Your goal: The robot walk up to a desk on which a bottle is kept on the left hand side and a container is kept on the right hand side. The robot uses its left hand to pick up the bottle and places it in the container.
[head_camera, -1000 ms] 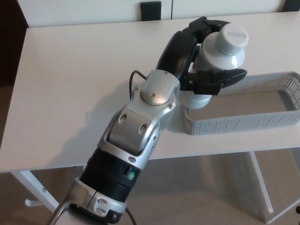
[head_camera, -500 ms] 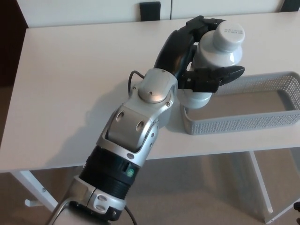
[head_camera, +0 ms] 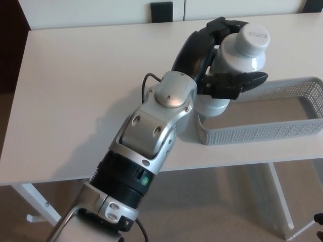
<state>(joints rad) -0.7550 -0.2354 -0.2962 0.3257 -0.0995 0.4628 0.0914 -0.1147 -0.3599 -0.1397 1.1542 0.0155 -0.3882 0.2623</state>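
My left hand (head_camera: 214, 60) is shut on a white bottle (head_camera: 237, 63) with a white screw cap, holding it upright in the air. The bottle hangs over the left end of a grey mesh container (head_camera: 262, 121) that lies on the right side of the white desk (head_camera: 81, 91). Black fingers wrap around the bottle's back and front. The bottle's bottom is partly hidden behind my wrist. My right hand's fingertips just show at the lower right edge.
My silver and black left forearm (head_camera: 151, 136) crosses the desk's front edge from the lower left. White cabinet fronts with a black handle (head_camera: 162, 11) stand behind the desk. The desk's white legs (head_camera: 282, 201) show below, over a beige floor.
My left arm has shifted slightly to the right with the bottle, still over the container's left end. The container has not moved.
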